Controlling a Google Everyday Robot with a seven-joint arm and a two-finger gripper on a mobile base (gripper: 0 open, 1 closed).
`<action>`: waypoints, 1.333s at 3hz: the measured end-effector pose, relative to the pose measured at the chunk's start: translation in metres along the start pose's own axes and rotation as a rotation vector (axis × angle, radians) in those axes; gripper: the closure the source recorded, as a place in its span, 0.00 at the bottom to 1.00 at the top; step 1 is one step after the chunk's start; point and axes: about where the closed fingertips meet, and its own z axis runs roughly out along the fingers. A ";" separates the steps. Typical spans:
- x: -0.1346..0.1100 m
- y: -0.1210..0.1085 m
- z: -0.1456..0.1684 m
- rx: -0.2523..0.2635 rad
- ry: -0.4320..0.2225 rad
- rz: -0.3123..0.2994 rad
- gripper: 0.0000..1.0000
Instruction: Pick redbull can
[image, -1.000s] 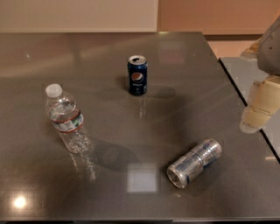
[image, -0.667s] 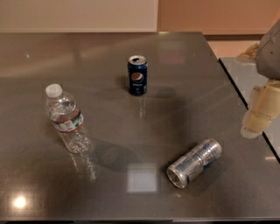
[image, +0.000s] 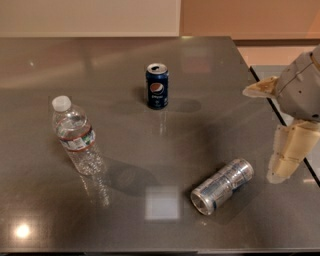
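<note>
One slim silver metal can with blue patches, the redbull can (image: 222, 186), lies on its side on the near right part of the glossy dark grey table (image: 200, 125), one shiny end turned toward the near left. It is probably light, thin-walled and smooth, so it may roll or dent. The best hold looks to be across the middle of its narrow body, square to its length. No writing on it can be read. The grey and cream gripper (image: 287, 155) hangs at the table's right edge, near the can's far end but apart from it; it is open. Farther back stands a short dark blue can (image: 157, 86) bearing the Pepsi logo. At left stands a clear plastic water bottle (image: 76, 136) with an unreadable label.
</note>
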 end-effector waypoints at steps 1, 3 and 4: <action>-0.008 0.015 0.023 -0.040 -0.011 -0.083 0.00; -0.006 0.039 0.073 -0.124 0.050 -0.210 0.00; -0.004 0.046 0.086 -0.146 0.074 -0.244 0.00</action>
